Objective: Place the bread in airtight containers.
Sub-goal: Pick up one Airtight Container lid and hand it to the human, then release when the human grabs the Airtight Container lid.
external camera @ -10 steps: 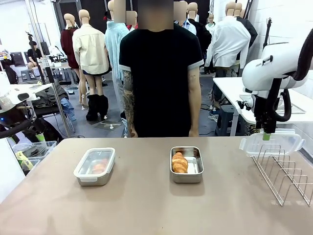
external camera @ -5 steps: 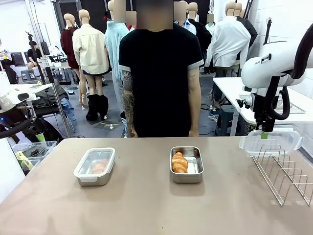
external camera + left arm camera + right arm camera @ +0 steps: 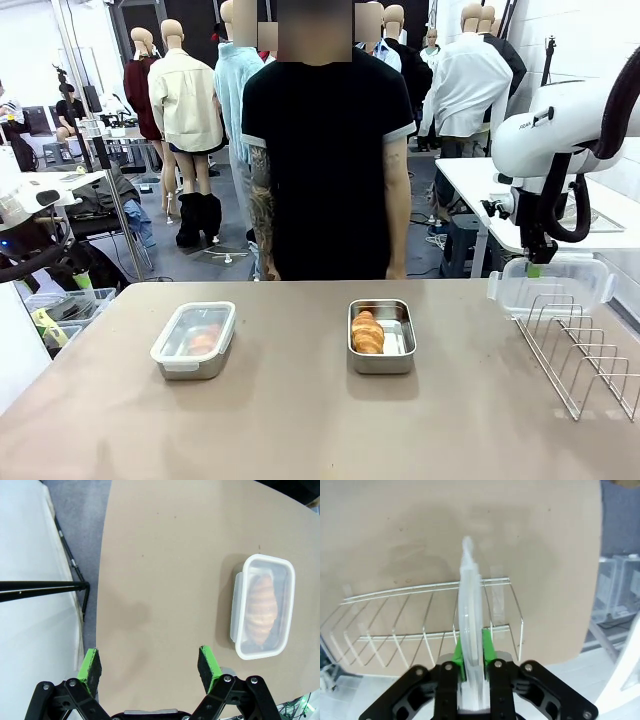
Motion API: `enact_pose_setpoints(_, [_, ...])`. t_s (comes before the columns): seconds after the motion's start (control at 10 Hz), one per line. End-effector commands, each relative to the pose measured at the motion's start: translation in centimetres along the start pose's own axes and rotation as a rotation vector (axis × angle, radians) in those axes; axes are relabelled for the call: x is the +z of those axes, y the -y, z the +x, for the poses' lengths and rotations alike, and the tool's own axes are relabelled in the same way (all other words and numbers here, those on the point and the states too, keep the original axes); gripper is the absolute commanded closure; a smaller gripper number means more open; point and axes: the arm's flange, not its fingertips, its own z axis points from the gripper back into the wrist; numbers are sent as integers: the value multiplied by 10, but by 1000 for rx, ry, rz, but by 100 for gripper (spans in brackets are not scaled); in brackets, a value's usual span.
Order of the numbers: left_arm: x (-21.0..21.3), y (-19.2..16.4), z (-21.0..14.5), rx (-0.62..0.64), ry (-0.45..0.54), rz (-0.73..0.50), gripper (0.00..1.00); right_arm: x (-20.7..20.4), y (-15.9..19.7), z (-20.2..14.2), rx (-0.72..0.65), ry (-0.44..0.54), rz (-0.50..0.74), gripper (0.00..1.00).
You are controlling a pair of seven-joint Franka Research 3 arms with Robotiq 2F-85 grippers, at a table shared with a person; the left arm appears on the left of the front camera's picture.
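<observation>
Two airtight containers stand mid-table. The left container [image 3: 193, 340] wears its clear lid, and an orange-brown piece of bread [image 3: 203, 339] shows through it. The right container [image 3: 381, 337] is uncovered and holds a golden bread roll [image 3: 367, 332]. My right gripper [image 3: 535, 268] hangs at the far right, shut on the top edge of a clear plastic lid [image 3: 550, 285] standing upright over the wire rack [image 3: 585, 350]. In the right wrist view the lid [image 3: 470, 605] sits edge-on between the green pads of that gripper [image 3: 472, 650]. My left gripper [image 3: 149, 660] is open above bare table, with the lidded container [image 3: 262, 606] off to one side.
A person in a black T-shirt [image 3: 320, 150] stands at the far edge, arms down. The wire rack [image 3: 420, 620] occupies the table's right end near the edge. The brown tabletop [image 3: 300, 420] is bare in front of the containers.
My right gripper has closed its fingers onto the clear lid. Left arm, containers and person are unmoved.
</observation>
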Motion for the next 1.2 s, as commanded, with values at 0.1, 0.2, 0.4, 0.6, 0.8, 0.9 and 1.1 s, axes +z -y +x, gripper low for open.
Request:
enact_pose_setpoints(0.1, [1, -1, 0, 6, 0, 4, 0, 12, -1, 2, -17, -3, -2, 100])
enact_pose_setpoints(0.2, [1, -1, 0, 6, 0, 4, 0, 17, -5, 4, -18, -13, -16, 100])
enact_pose_setpoints(0.4, [1, -1, 0, 6, 0, 4, 0, 42, -23, 13, 50, -13, -46, 100])
enact_pose_setpoints(0.6, [1, -1, 0, 6, 0, 4, 0, 67, -44, 24, 87, -46, -94, 100])
enact_pose_setpoints(0.8, [1, -1, 0, 6, 0, 4, 0, 94, -59, 41, 104, -95, -161, 100])
enact_pose_setpoints(0.9, [1, -1, 0, 6, 0, 4, 0, 114, -70, 51, 134, -118, -234, 100])
enact_pose_setpoints(1.1, [1, -1, 0, 6, 0, 4, 0, 155, -89, 83, 277, -113, -395, 100])
